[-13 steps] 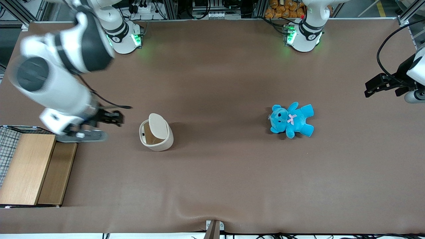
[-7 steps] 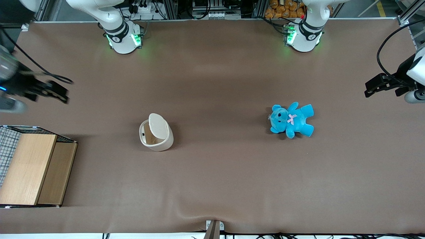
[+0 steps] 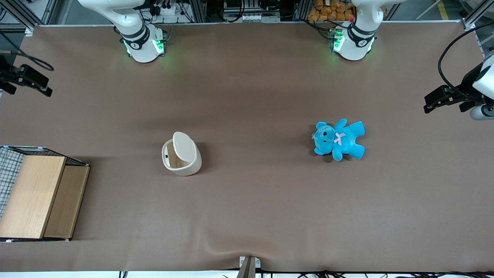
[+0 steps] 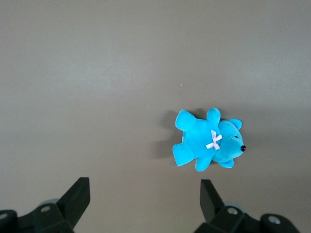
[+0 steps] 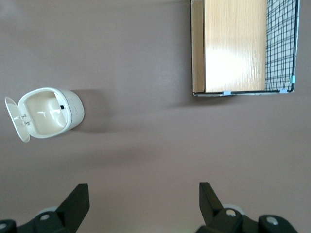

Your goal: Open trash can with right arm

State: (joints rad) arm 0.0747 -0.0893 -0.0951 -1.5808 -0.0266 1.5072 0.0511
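Retreating is what the right arm's tool (image 3: 27, 79) has been doing: a second ago it was hanging close beside the trash can (image 3: 181, 154), half a second ago it was already out near the working arm's end of the desk (image 3: 247, 216), and now it is sitting higher and farther from the front camera, right at the edge of that view. Its fingers are standing spread apart in the wrist view, gripping nothing. The lid (image 3: 184, 146) was already tipped up throughout these frames and is not shifting, so I judge the opening to be done and the arm to be clearing away.

Going across the desk from the tool's end: the wooden box (image 3: 36, 195) with its wire mesh is lying nearest the tool, closer to the front camera than it. Its top is smooth pale wood, flat and rectangular, with a dark grid of thin wire along one edge. Next, well apart from the tool and toward the middle of the desk, the trash can is standing upright. It is cream plastic, glossy, with a rounded-square rim; the lid is leaning back on its hinge, and the wrist view is showing the hollow, bare inside (image 5: 46, 112). Farthest from the tool, toward the parked arm's end, a blue plush teddy bear (image 3: 339, 139) is lying flat, soft and fuzzy, with a small pink bow. The desk covering is matte brown, wrinkling slightly at its near edge.
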